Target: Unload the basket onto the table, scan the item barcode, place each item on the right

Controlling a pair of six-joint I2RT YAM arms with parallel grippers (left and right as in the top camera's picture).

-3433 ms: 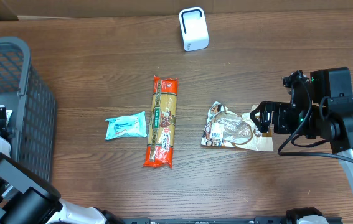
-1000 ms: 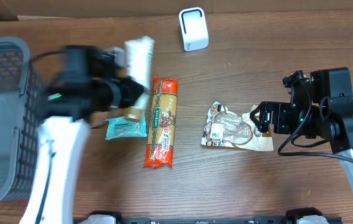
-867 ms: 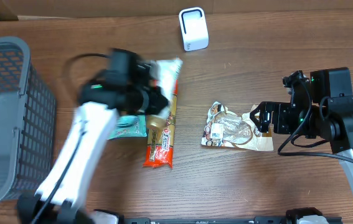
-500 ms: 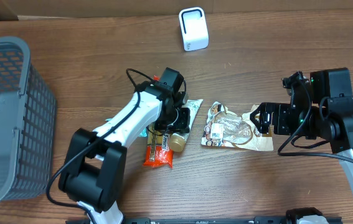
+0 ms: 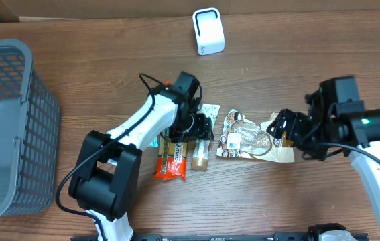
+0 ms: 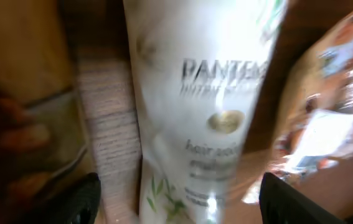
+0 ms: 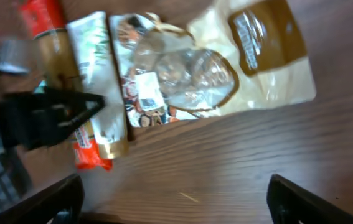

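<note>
The white shampoo tube (image 6: 195, 106) lies flat on the table (image 5: 310, 53), wedged in the narrow lane between the red pasta pack (image 5: 171, 161) and the clear-windowed cookie bag (image 5: 253, 139). Its gold cap (image 5: 200, 161) points toward the near edge. The left gripper (image 5: 201, 126) sits low over the tube's middle with its jaws apart, one on either side of the body. In the left wrist view the fingers (image 6: 80, 200) straddle the tube with wood showing on one side. That view is blurred, so I cannot say whether the other finger touches the plastic. The right gripper (image 7: 179, 199) hangs just beside the cookie bag's far end, jaws spread wide, with nothing between them.

I judge the tube to be the item for scanning, and it has just been set down and let go. The scanner (image 5: 208, 31) stands well apart, at the table's far edge.

To do the pick well, the left jaws should close on the firm mid-body and not on the tapered crimp or the cap (a soft tube squirms if pinched near an end). The fingers should keep off whichever face carries the barcode, which is not visible here. The lift ought to go straight up before any swing, since both neighbours lie close enough to be dragged along. The barcode face should then meet the scanner window squarely.
</note>
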